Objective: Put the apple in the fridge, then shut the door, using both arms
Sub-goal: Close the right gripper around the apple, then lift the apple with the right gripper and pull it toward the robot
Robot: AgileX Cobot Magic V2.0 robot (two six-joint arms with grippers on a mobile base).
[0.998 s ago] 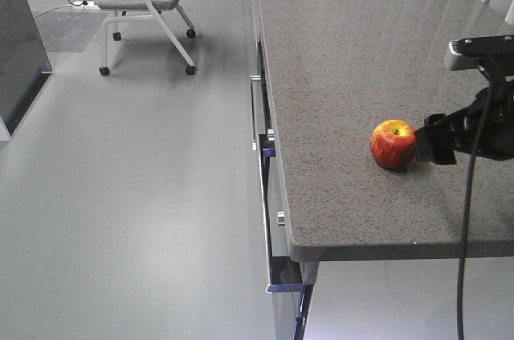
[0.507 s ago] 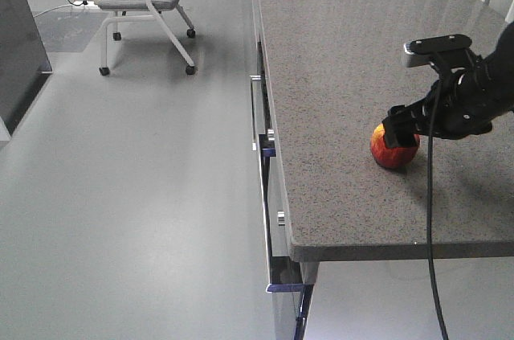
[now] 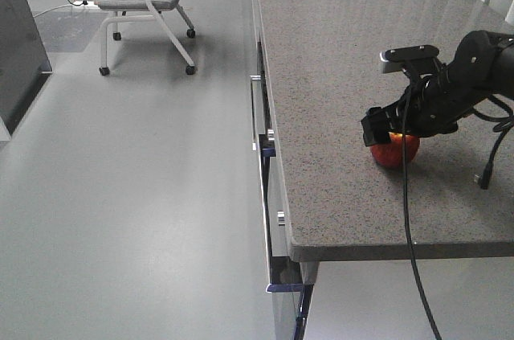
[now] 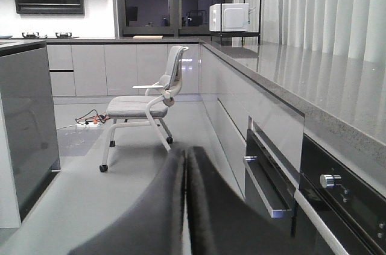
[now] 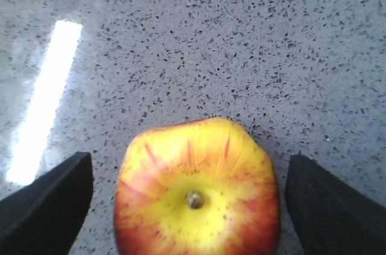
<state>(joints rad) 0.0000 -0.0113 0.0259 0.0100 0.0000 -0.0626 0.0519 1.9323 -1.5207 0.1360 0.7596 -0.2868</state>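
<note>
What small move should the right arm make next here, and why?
Probably lower straight down a little before closing. The right wrist view looks down on the apple, stem up, centred between the open fingers with gaps on both sides. In the front view the fingers sit over the apple's top, not yet around its middle, while it rests on the countertop.

Soft, even indoor light; the pictures are sharp. A white glare streak lies on the counter (image 5: 241,56) left of the apple (image 5: 196,207); shadows are faint.
</note>
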